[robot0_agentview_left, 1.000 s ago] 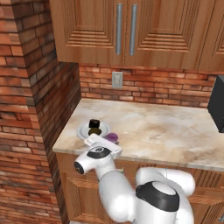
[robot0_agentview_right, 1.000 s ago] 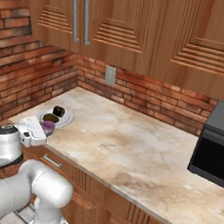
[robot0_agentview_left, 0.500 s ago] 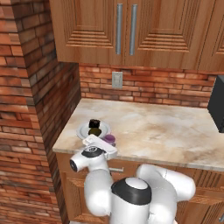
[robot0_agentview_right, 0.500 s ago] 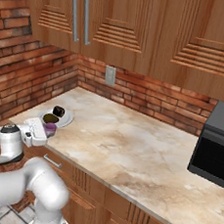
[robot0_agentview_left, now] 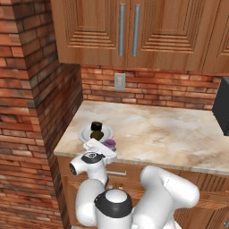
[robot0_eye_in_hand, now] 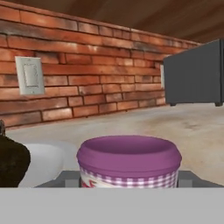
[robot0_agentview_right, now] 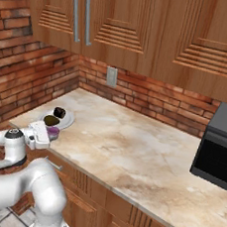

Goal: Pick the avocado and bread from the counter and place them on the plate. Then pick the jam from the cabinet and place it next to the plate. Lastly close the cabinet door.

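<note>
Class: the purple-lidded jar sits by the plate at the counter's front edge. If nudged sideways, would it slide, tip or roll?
The jar looks squat with a wide lid, so it would probably slide rather than tip. Standing upright, it seems unlikely to roll. Near the counter edge, beside the plate, an outward push might drop it.

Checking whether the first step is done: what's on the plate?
Two small dark round items sit on the white plate. The hand hides its near edge.

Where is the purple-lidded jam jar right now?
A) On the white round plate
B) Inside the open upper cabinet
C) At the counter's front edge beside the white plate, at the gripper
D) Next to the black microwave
C: the purple-lidded jam jar sits at the gripper beside the white round plate on the beige stone counter.
</note>
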Robot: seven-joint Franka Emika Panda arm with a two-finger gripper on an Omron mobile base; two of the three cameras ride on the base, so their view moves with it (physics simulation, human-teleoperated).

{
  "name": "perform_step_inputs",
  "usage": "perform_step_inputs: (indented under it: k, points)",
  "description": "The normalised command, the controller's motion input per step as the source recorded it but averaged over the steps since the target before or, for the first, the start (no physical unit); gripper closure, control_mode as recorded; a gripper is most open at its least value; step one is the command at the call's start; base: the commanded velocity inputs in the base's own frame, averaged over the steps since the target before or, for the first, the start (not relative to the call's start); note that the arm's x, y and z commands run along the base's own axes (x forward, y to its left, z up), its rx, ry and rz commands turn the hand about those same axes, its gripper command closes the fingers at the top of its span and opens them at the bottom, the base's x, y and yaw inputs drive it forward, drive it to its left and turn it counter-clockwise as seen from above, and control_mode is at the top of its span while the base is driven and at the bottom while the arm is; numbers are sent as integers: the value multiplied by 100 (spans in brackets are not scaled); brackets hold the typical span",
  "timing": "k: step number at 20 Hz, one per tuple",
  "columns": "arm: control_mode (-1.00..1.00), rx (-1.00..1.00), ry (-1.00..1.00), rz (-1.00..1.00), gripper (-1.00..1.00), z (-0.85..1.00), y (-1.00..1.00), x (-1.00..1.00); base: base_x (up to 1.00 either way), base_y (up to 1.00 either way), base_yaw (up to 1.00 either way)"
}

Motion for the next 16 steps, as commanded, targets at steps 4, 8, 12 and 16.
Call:
perform_step_inputs:
  k: [4,8,12,16]
  points:
    - [-100,0,-1,0,100,-26,0,33,0,0,0]
    - [-100,0,0,0,100,-24,9,31,0,0,0]
    - [-100,-1,-1,0,-100,-31,21,9,0,0,0]
    - [-100,0,-6,0,-100,-19,8,1,0,0,0]
